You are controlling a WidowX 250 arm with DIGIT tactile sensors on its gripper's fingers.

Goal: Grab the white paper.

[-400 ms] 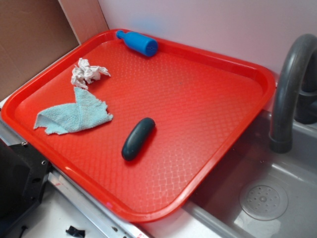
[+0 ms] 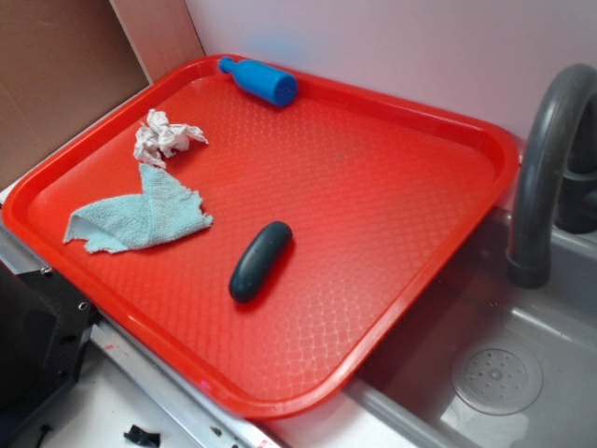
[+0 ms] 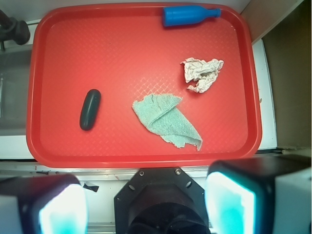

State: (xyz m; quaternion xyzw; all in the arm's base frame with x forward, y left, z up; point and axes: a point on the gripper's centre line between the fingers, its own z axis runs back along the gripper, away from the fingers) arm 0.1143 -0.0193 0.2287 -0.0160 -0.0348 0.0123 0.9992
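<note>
End effector [image 3: 146, 207]: we see its two pads [image 3: 229, 204] at the bottom of the wrist view, glowing teal and spread wide apart, released, with nothing between them; it hangs well above the tray's near edge.
Tray [image 3: 146, 159]: we find a red tray with a textured floor and raised rim, resting on the counter [image 3: 268, 87] and carrying every loose thing here.
Dark oblong object [image 2: 260, 260]: we see it lying on its side toward the near middle of the tray, apart from the rest.
Cloth [image 3: 167, 120]: a light-blue rag, partly folded, lies flat just this side of the paper.
White paper [image 3: 202, 73]: we see the crumpled wad on the tray floor, just beyond the cloth's upper corner, close to it or barely touching, ungrasped.
Blue bottle [image 3: 190, 15]: it lies on its side along the far rim.
Sink [image 2: 522, 355]: a grey basin with a drain and dark faucet [image 2: 546, 159] sits beside the tray.
</note>
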